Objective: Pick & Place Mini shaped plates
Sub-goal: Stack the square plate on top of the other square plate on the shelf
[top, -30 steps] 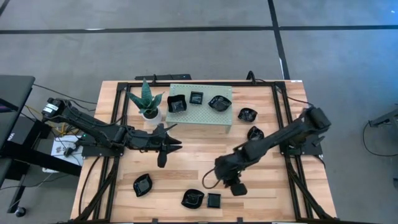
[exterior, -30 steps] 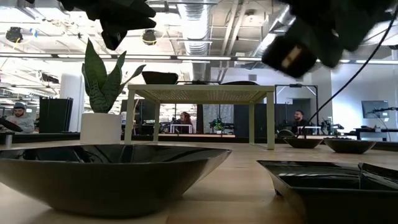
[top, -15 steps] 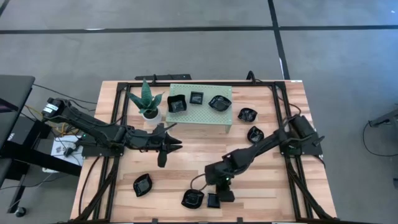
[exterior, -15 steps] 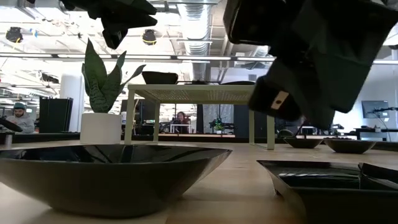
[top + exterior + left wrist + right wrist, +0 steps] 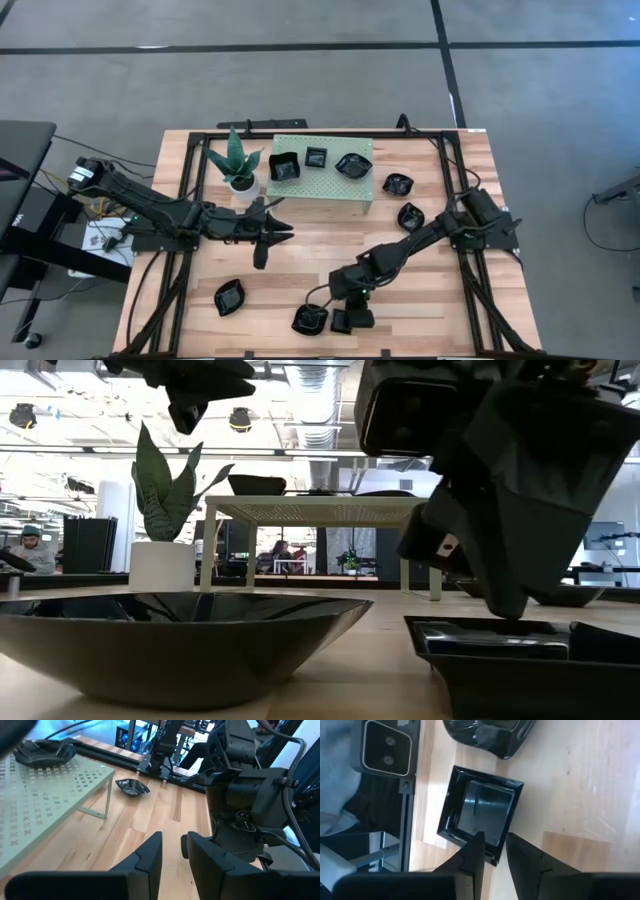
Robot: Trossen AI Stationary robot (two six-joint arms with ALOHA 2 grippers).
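Square mini plate [image 5: 480, 810] sits at the bench's [image 5: 300, 240] near edge beside a lobed plate [image 5: 309, 319]. It looks glossy, rigid, light and probably slippery and chip-prone, so its thin upright rim is the likeliest place to pinch. The right gripper [image 5: 492, 852] hangs just above that rim, fingers slightly parted, holding nothing. The left gripper [image 5: 172, 852] waits mid-bench, slightly open and empty. From above, the arm hides the plate.

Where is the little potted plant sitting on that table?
In the high view the potted plant stands near the table's far left corner, just left of the pale green perforated stand that carries three black dishes, with the left gripper nearby.
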